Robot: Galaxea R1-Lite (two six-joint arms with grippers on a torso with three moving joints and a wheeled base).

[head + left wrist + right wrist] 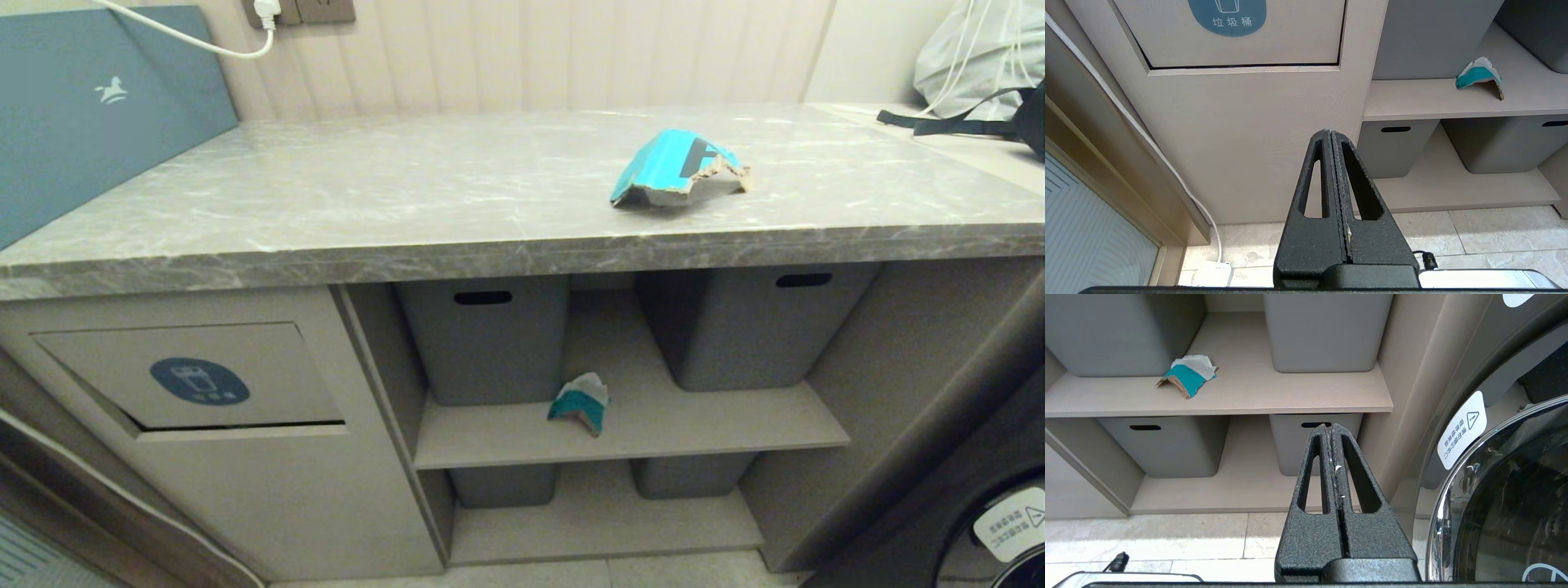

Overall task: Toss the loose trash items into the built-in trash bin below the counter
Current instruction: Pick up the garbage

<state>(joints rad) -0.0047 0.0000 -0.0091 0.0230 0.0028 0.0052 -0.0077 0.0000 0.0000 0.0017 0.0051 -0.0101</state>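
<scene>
counter (408, 204) fills the head view, with the larger cyan scrap (676, 170) lying on top of it toward its right end. under the counter, the built-in trash bin (192, 376) sits at the left with its flap closed, and the smaller teal-and-white scrap (580, 402) lies on the upper shelf (718, 425) between two grey tubs (490, 339). neither arm shows here.

left wrist view: the left gripper (1330, 132), fingers pressed together and empty, hangs low before the bin front.

right wrist view: the right gripper (1330, 426), likewise pinched closed and empty, hangs below the shelf, beside a washing machine door (1502, 498).
</scene>
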